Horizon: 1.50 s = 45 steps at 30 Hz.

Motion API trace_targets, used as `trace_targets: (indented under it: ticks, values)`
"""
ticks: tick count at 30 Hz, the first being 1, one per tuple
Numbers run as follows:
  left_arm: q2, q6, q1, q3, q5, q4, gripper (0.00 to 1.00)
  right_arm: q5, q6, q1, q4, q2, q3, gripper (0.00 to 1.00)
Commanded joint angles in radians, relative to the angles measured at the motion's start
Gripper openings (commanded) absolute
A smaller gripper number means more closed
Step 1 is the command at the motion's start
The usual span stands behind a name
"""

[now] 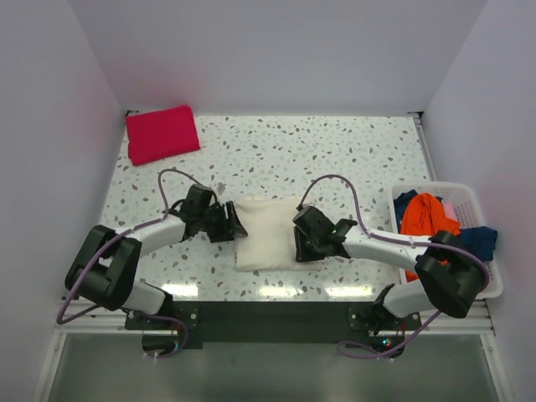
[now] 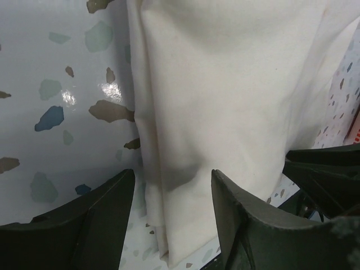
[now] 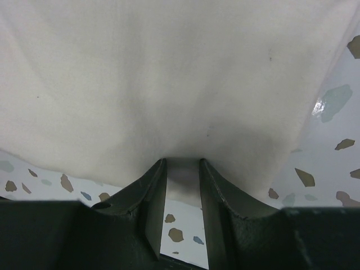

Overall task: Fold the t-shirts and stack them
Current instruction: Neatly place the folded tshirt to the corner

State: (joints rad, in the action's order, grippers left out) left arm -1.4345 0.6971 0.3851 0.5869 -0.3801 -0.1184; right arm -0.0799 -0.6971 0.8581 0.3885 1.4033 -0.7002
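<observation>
Right gripper (image 3: 182,163) part open at cream t-shirt (image 3: 169,73) — left gripper (image 2: 172,174) spread.

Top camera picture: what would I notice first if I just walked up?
The folded cream t-shirt in the middle of the table, with the left gripper and right gripper at its two sides. Next the bright red t-shirt, folded at the far left corner, and the white basket on the right holding orange cloth and blue cloth.

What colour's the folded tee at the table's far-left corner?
The folded tee is bright red, best seen in the top external view.
</observation>
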Motion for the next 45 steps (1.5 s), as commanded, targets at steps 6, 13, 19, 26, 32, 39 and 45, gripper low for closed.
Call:
trace_targets:
  ticks: [6, 13, 19, 26, 32, 39, 45]
  values:
    - [-0.101, 0.036, 0.086, -0.024, 0.153, -0.017, 0.57, 0.002, -0.013, 0.004, 0.003, -0.043, 0.010, 0.34]
    - [-0.155, 0.067, 0.182, 0.097, 0.262, -0.084, 0.30, 0.003, 0.010, 0.004, 0.035, -0.076, -0.024, 0.34]
    - [-0.178, -0.033, 0.179, 0.322, 0.581, -0.309, 0.00, -0.035, 0.034, 0.002, 0.114, -0.177, -0.099, 0.39]
    - [-0.293, -0.143, 0.137, 0.559, 0.822, -0.425, 0.00, -0.054, 0.067, 0.002, 0.188, -0.262, -0.185, 0.40]
    - [-0.458, -0.203, 0.097, 0.790, 0.895, -0.463, 0.00, -0.060, 0.082, 0.002, 0.217, -0.276, -0.209, 0.40]
    - [-0.706, -0.265, 0.031, 1.166, 0.939, -0.544, 0.00, -0.099, 0.107, 0.002, 0.248, -0.276, -0.220, 0.40]
    - [-0.864, -0.303, -0.055, 1.460, 0.905, -0.596, 0.00, -0.107, 0.122, 0.001, 0.259, -0.274, -0.222, 0.40]
